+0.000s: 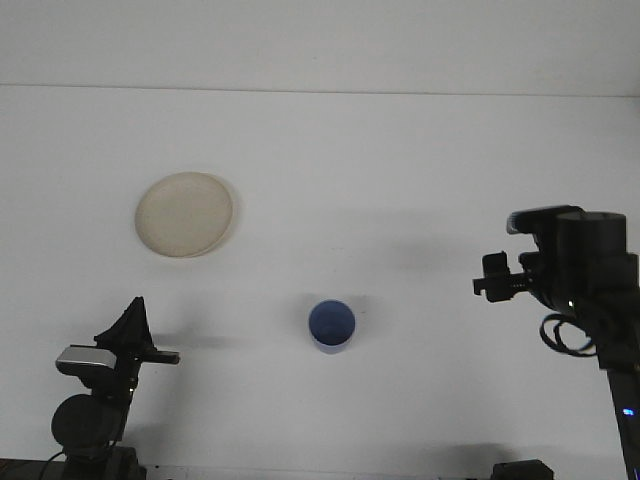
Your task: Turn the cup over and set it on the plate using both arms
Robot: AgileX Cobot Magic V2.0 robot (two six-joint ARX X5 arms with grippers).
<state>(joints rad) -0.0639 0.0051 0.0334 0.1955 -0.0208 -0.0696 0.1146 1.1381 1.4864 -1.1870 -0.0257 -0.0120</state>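
A blue cup (331, 325) stands upright on the white table, mouth up, a little below the middle of the front view. The cream plate (185, 214) lies empty to its upper left. My right gripper (493, 279) hangs open at the right side, well away from the cup and holding nothing. My left gripper (133, 325) rests low at the bottom left, pointing up the table, below the plate and far left of the cup.
The table's far edge meets the wall (320, 45) along the top of the view. The right arm's black links (600, 300) run down the right edge. The left arm's base (88, 415) sits in the bottom left corner.
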